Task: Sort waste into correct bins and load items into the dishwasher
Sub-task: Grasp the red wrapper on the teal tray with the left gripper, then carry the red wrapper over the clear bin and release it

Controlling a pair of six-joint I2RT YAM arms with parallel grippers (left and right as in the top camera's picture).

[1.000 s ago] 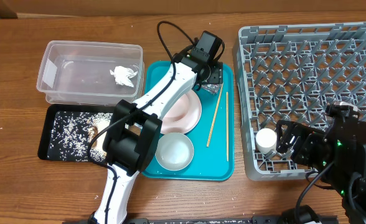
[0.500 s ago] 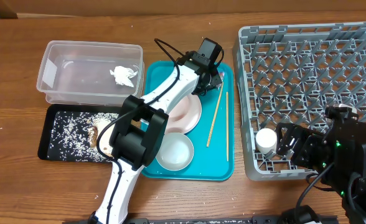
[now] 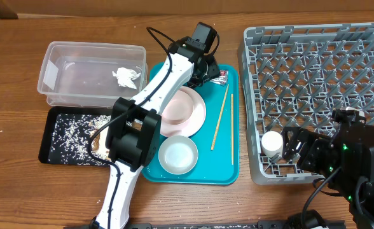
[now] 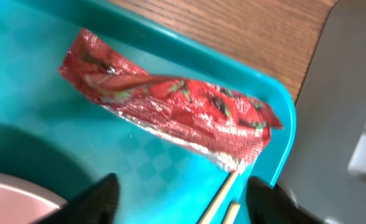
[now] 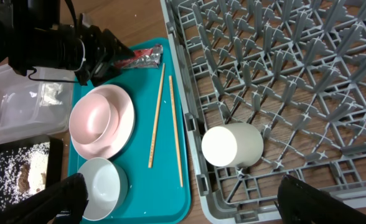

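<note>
Grey rack point(image 3: 314, 63) holding white cup point(image 3: 271, 142), teal tray point(image 3: 231, 172) carrying plate point(image 3: 196, 108), bowl point(image 3: 178, 154), chopsticks point(image 3: 221, 119), red wrapper point(image 4: 170, 112), clear tub point(image 3: 60, 57) holding tissue point(image 3: 127, 77), black tray point(image 3: 47, 137) holding rice point(image 3: 69, 137), my left gripper point(image 4: 184, 186) hovering spread above wrapper, my right gripper point(image 5: 186, 196) hanging wide, empty.

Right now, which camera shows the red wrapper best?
The left wrist view: the red wrapper fills the frame, crinkles and print clear, lying on the teal tray. The overhead and right wrist views show the wrapper only as a small sliver at the tray's corner.
</note>
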